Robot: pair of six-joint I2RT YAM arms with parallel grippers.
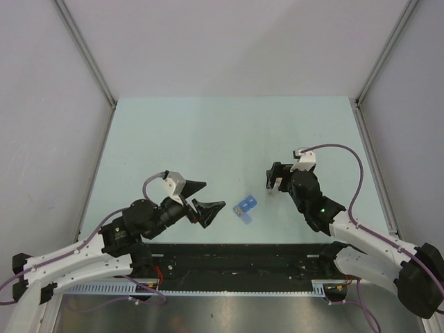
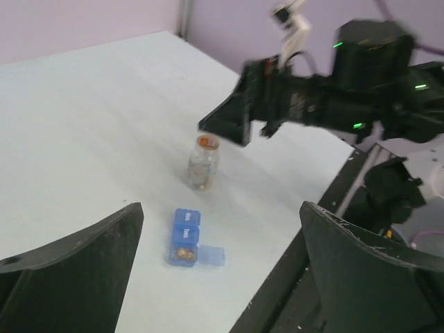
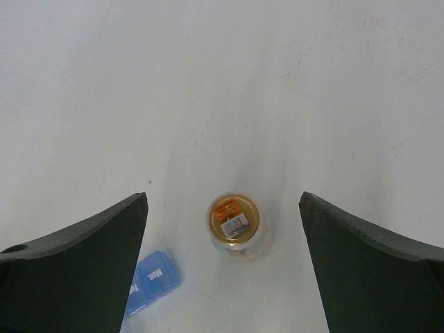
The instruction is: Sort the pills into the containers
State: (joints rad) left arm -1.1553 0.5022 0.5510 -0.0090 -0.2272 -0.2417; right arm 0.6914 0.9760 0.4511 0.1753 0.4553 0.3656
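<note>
The blue three-compartment pill box [image 1: 245, 206] lies on the table between the arms. In the left wrist view the pill box [image 2: 186, 236] has its nearest lid [image 2: 212, 256] flipped open, with small tan pills [image 2: 184, 254] in that compartment; the other two lids are shut. A small clear bottle [image 2: 203, 163] with an orange cap stands upright just beyond it, with pills inside. My right gripper [image 3: 223, 201] is open and hovers straight above the bottle [image 3: 234, 220], not touching it. My left gripper [image 2: 222, 208] is open and empty, a little left of the box.
The black rail [image 1: 236, 257] of the arm bases runs along the table's near edge. Grey walls and metal posts [image 1: 87, 52] enclose the pale table [image 1: 229, 132]. In the left wrist view my right arm [image 2: 361, 83] hangs over the bottle.
</note>
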